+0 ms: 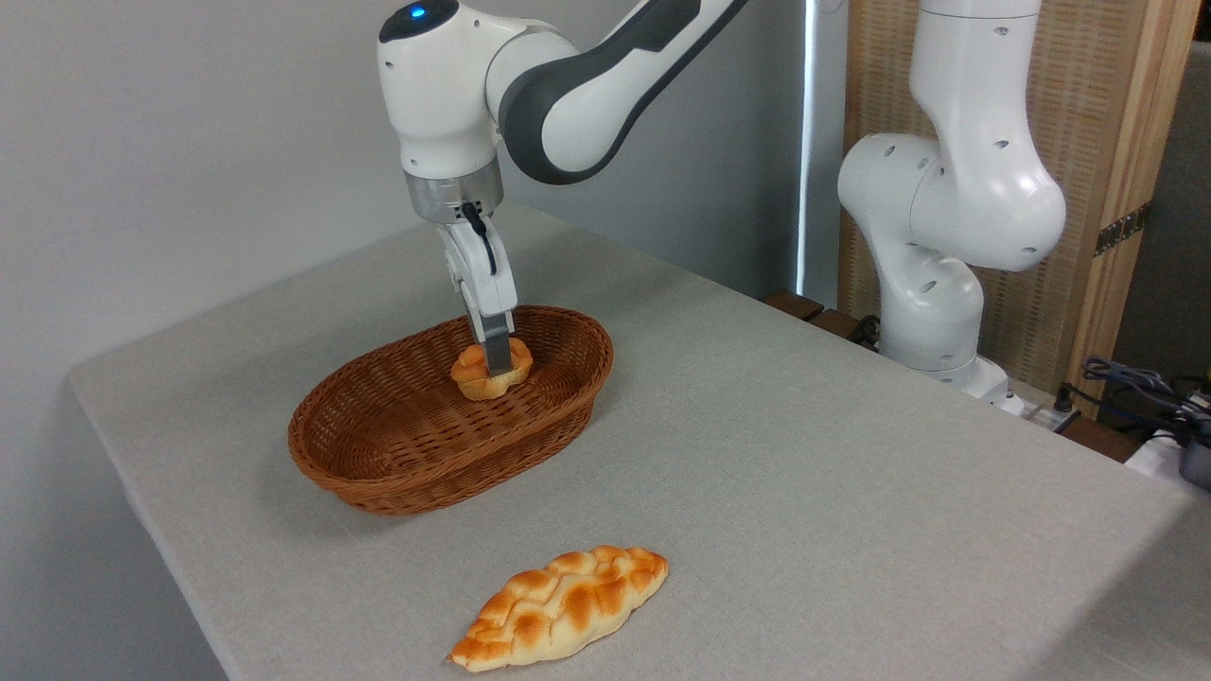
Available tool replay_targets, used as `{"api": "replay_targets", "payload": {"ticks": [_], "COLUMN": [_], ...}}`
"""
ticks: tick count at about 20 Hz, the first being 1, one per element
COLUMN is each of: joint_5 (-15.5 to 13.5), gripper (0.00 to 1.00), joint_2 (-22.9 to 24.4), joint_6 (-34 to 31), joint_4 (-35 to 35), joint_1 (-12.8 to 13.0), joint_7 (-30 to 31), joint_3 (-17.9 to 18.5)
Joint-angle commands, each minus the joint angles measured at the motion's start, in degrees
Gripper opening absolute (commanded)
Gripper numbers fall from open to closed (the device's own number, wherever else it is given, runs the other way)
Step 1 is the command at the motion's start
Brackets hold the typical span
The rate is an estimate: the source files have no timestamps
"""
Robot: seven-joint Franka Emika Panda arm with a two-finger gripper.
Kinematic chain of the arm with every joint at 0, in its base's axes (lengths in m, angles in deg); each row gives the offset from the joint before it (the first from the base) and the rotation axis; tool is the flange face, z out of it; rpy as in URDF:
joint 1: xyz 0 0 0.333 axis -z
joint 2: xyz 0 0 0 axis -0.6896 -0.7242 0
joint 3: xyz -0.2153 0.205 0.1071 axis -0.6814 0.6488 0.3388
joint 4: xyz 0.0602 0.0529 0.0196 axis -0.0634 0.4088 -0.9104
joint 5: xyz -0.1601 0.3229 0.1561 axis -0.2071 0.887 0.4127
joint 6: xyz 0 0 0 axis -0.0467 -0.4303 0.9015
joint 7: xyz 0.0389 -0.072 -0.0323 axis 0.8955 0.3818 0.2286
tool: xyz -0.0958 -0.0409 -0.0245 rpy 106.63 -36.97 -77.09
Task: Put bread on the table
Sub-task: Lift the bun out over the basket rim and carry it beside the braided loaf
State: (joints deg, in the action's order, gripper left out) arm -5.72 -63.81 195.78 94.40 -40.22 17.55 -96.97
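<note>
High oblique view across table (851, 492)

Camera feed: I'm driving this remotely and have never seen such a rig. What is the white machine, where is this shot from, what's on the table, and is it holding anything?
The white jointed machine is a robot arm mounted at the far right edge of the table, which is covered in a plain grey-beige cloth. There is one picture, from a fixed camera looking down across the table from the near side. The arm ends in a two-finger gripper, pointing straight down into an oval brown wicker basket. Its fingers sit on either side of a small round golden bun, the bread, which is inside the basket; the fingers appear closed on it, though I cannot tell if it has left the basket floor. A longer braided loaf lies loose on the cloth nearer the camera.
</note>
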Motion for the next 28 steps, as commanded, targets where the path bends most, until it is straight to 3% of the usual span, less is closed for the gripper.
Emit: {"api": "replay_targets", "payload": {"ticks": [1,5,8,13,16,17,19,22,24,26,28], "joint_5": [-1.46,-1.02,1.08,10.57,14.00,15.58,18.39,18.93,20.59,21.92,22.71], "gripper": [0.25,0.25,0.25,0.27,0.29,0.35,0.38,0.41,0.62,0.75,0.83], "joint_2": [-0.05,-1.99,-1.90,-1.99,-2.25,-2.43,-3.39,-3.66,-4.18,-4.19,-4.45], "joint_6": [-1.52,-17.59,-23.94,-25.27,-25.36,-25.36,-25.27,-25.27,-25.27,-25.19,-24.93], "joint_4": [-3.11,-14.27,-17.45,-16.93,-15.53,-14.48,-13.07,-12.89,-12.36,-12.01,-11.66], "joint_1": [-0.48,-0.48,-0.48,-0.48,-0.48,-0.48,-0.48,-0.66,-1.27,-1.62,-2.06], "joint_7": [-1.34,-6.51,-12.13,-26.72,-34.62,-37.79,-40.01,-41.15,-43.60,-45.72,-46.95], "joint_3": [1.19,6.72,11.73,17.10,19.03,19.21,19.13,19.21,19.30,19.30,19.48]}}
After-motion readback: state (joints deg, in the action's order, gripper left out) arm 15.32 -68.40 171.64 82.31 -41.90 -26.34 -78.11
